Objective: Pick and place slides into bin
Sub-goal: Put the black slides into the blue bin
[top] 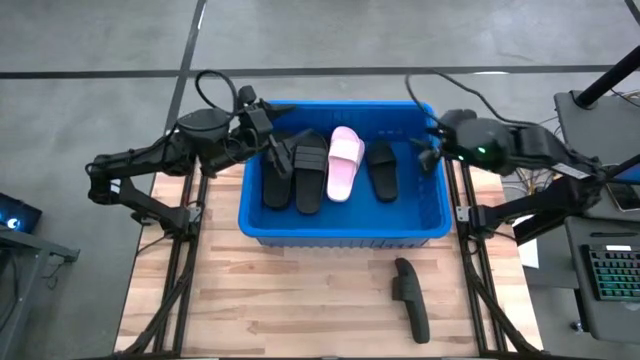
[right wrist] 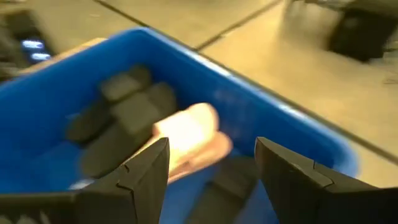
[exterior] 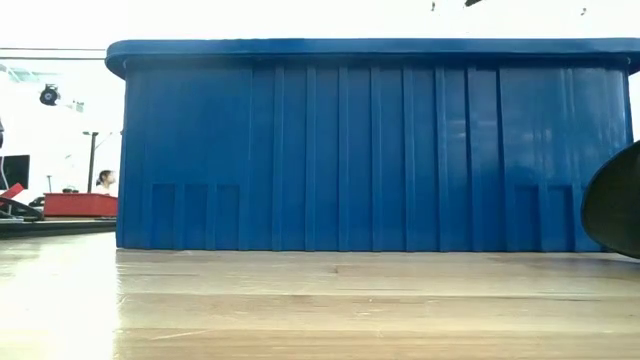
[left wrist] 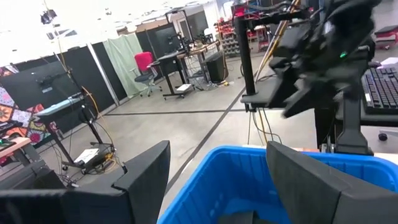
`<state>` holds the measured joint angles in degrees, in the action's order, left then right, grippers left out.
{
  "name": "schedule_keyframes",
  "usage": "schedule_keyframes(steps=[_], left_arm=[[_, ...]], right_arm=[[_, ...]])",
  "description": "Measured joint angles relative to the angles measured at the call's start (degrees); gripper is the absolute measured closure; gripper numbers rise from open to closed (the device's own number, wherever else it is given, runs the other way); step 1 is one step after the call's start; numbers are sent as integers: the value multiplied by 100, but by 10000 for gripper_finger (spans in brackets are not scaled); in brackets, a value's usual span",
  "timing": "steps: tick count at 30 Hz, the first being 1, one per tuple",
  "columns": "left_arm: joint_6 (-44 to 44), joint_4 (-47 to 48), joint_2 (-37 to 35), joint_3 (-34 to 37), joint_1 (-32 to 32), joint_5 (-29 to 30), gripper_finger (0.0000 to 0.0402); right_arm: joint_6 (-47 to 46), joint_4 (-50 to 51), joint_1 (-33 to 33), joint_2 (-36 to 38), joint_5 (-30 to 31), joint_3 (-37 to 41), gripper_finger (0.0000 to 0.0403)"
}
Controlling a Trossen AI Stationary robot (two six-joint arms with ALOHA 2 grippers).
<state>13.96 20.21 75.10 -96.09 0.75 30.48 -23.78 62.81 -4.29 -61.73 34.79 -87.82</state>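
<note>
The blue bin [top: 258, 228] stands at the table's far middle; it fills the low view [exterior: 370, 150]. Inside lie three black slides [top: 295, 172] [top: 380, 168] and two pale pink slides [top: 345, 162], one lying partly on the other. One more black slide [top: 410, 297] lies on the table near the bin's near right corner. My left gripper [top: 280, 152] is open and empty above the bin's far left part. My right gripper [top: 428, 150] is open and empty over the bin's right wall; its wrist view shows the pink slides [right wrist: 189, 134] below.
Bare wooden table lies on the near side of the bin [top: 300, 300]. A keyboard [top: 610, 275] and a stand sit off the table's right edge. Cables [top: 215, 85] loop behind the left arm. A person shows far off in the low view [exterior: 103, 181].
</note>
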Motion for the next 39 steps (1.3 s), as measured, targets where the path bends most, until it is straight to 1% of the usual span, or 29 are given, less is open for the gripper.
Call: schedule_keyframes(steps=[3, 7, 14, 21, 26, 32, 39], left_arm=[[-4, -28, 73, 0, 0, -2, 151], [-11, -43, 146, 0, -2, -1, 151], [-22, -32, 294, -2, -2, 2, 151], [-48, -9, 368, -7, -13, 0, 151], [-484, -25, 382, -7, -21, 0, 151], [-479, -26, 397, -7, -21, 0, 151], [-481, -22, 432, -7, -21, -4, 151]], right_arm=[[-282, 45, 514, 161, -353, 1, 177], [-761, 343, 1220, 192, -925, 9, 177], [-1444, 443, 2564, -3, -1611, 9, 177], [-2179, 522, 4011, -503, -1633, 9, 177], [-2799, 873, 4873, -1195, -1526, 9, 177], [-3339, 1135, 5522, -2090, -1582, 12, 177], [-3474, 1090, 5761, -2773, -1568, 14, 177]])
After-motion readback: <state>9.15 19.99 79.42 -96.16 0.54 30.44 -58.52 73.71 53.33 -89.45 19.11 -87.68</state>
